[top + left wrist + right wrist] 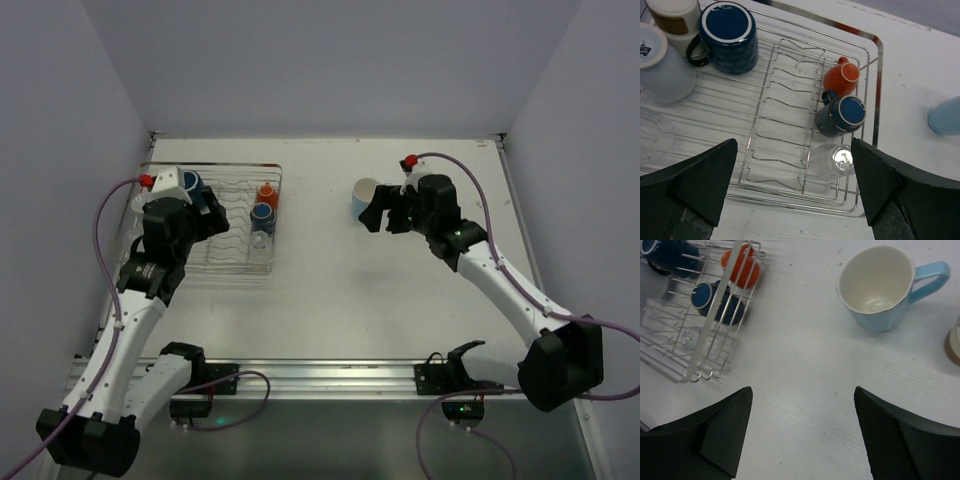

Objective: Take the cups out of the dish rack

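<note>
I see white shells and black joints on my left arm and right arm, each trailing a purple cable with a red cap. My left gripper and right gripper carry matte black wedge fingers.

You see a white table with pale grey walls on three sides of it. A metal rail runs along the table's near edge.

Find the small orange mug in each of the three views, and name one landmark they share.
Top external: orange mug left of centre, on the right side of the dish rack.
Left wrist: orange mug upper middle, just above the navy mug.
Right wrist: orange mug top left, behind the rack's rim.
Shared landmark: the dish rack's right rim.
</note>
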Controlling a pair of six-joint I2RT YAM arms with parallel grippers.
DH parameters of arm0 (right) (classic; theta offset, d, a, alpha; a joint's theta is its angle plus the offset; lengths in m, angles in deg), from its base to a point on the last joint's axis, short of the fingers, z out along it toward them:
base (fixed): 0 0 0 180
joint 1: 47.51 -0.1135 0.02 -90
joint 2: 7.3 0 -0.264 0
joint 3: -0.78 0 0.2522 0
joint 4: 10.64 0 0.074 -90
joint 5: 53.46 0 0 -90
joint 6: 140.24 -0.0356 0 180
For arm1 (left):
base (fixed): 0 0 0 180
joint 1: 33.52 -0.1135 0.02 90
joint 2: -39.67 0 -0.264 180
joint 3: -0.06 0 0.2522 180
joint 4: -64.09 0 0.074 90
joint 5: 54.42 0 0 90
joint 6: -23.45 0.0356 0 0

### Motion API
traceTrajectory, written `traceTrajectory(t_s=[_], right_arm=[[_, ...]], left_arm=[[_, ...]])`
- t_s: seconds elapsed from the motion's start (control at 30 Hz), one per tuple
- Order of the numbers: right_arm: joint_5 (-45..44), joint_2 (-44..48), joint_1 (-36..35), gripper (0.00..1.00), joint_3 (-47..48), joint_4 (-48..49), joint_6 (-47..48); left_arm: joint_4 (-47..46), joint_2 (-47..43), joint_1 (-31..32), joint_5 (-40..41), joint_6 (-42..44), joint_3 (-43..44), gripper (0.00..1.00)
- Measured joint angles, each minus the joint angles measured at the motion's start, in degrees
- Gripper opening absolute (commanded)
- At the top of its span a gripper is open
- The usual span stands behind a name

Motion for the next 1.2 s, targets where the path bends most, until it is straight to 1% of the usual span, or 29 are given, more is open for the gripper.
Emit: traceTrajectory(t_s=[0.1, 0.2, 0.3, 0.43, 0.6, 0.73, 0.9, 1.03, 1.2], right_arm=[[2.82, 3.67, -0.98, 0.85, -5.07, 3.54, -1.66], [5.2, 6.1, -0.96, 0.87, -8.7, 5.25, -2.64], [7.67, 8.17, -1.55, 0.91, -10.86, 6.08, -3.23], [10.64, 11.04, -3.13, 0.94, -12.17, 6.78, -3.54], [14.36, 12.2, -4.17, 0.95, -12.17, 8.48, -3.54], [16.11, 12.2, -4.9, 0.95, -12.17, 8.66, -3.54], [18.36, 12.2, -5.55, 0.95, -12.17, 8.96, -3.5], [19.71, 12.17, -6.32, 0.96, -12.17, 9.44, -3.45], [20.37, 11.65, -7.82, 0.96, -12.15, 9.49, -2.91]], left_arm=[[-0.63, 6.97, -0.98, 3.48, -0.87, 3.34, 1.0], [-2.62, 14.53, -3.28, 5.68, -2.58, 5.77, 1.0], [-3.72, 22.29, -6.03, 7.15, -4.94, 9.14, 1.0], [-6.03, 30.99, -7.69, 9.05, -9.79, 13.03, 1.0], [-8.66, 34.88, -7.98, 13.25, -18.78, 13.16, 1.0], [-10.82, 37.59, -8.28, 16.55, -23.78, 13.94, 1.0], [-11.74, 44.15, -8.81, 19.06, -26.75, 17.2, 1.0], [-11.74, 49.13, -9.38, 19.91, -27.26, 19.58, 1.0], [-12.55, 52.04, -9.77, 20.39, -26.77, 20.11, 1.0]])
